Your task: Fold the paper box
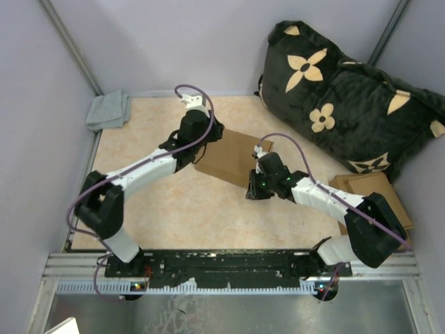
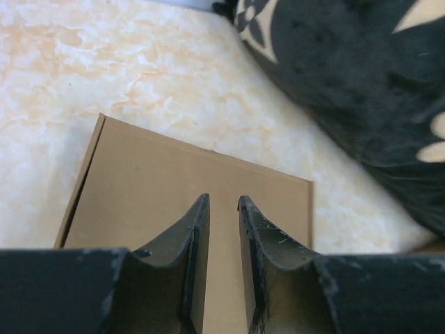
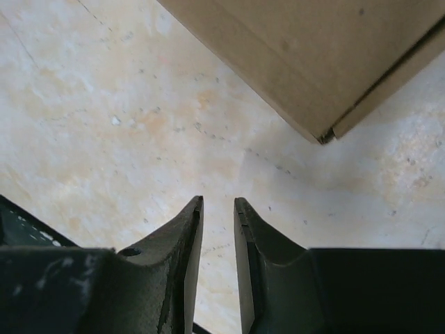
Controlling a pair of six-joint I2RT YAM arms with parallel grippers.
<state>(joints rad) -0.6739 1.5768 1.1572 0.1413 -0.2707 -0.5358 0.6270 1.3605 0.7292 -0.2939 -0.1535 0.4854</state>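
Left tool first: the fingers are only a thin slit apart, nothing clamped between them. It's moving quickly over the flat brown top of the paper box. From the wrist view I can tell the tips don't touch the cardboard but float well above it.

Right tool is the same deal, a narrow gap and empty. It's pointing at bare marbled surface, with a corner of the box in the upper right of its wrist view, apart from the fingers.

From overhead, the box sits around the middle of the frame, a bit above centre, between the two wrists. There's a black cushion with tan flowers in the upper right, a smaller cardboard piece at the right edge, and a grey cloth in the upper left.
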